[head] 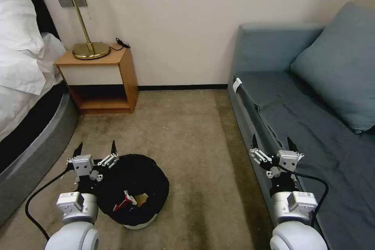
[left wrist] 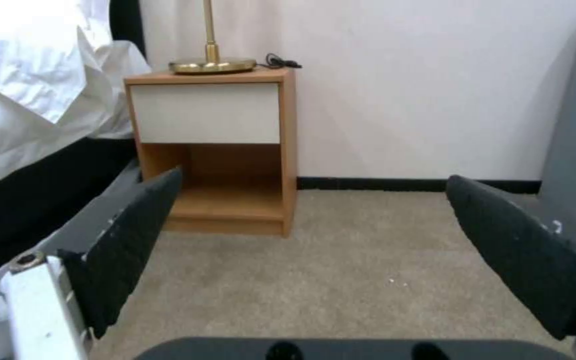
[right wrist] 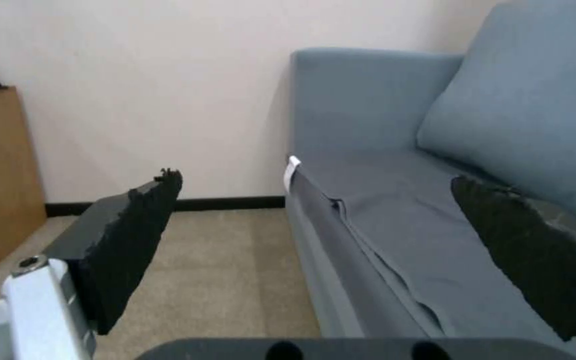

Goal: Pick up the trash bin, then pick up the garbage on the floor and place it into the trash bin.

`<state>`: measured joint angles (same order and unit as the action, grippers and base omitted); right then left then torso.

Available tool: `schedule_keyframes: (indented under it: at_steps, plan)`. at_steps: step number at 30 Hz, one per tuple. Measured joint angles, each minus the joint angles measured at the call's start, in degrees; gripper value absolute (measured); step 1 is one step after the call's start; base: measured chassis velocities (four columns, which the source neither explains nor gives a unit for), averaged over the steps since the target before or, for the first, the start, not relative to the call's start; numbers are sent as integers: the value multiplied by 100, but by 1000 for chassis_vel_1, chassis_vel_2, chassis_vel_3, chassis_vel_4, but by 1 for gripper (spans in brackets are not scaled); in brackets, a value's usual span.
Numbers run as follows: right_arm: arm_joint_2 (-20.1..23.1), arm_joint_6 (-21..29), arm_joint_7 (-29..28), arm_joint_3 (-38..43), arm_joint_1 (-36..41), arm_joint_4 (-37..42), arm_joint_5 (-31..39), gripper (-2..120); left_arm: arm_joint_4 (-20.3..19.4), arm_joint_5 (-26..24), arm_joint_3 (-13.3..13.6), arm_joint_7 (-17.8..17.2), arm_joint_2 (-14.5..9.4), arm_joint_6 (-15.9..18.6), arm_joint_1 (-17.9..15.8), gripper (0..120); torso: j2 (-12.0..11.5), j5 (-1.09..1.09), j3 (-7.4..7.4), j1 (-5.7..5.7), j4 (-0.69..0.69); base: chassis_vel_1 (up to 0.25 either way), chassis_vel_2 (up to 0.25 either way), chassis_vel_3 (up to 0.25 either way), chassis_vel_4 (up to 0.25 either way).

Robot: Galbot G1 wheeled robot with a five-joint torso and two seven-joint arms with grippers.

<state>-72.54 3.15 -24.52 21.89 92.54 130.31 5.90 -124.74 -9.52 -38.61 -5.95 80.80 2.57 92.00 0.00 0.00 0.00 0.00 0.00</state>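
The trash bin [head: 134, 175], round with a wrinkly black liner and a pale base rim, stands on the carpet in the head view, low and left of centre. Inside it lie pieces of garbage: a red-and-white packet [head: 125, 198] and a tan scrap [head: 141, 198]. My left gripper [head: 96, 149] hovers open just left of the bin's rim, with nothing between its fingers [left wrist: 128, 245]. My right gripper [head: 272, 142] is open as well, held over the front edge of the sofa, its fingers [right wrist: 135, 240] empty.
A wooden nightstand [head: 102, 78] with a brass lamp [head: 84, 27] stands against the far wall on the left. A bed [head: 27, 97] with white sheets runs along the left. A grey-blue sofa [head: 312, 117] with a cushion fills the right. Bare carpet [head: 195, 136] lies between them.
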Motion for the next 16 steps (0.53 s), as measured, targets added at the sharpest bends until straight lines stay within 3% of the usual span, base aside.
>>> schedule_keyframes:
  at_steps: [16]
  plan:
    - [-13,-197,28,-60,-153,-173,56,100,72,-146,41,304,-18,-43,-114,100,0,0,0,0,0,0,0,0,0]
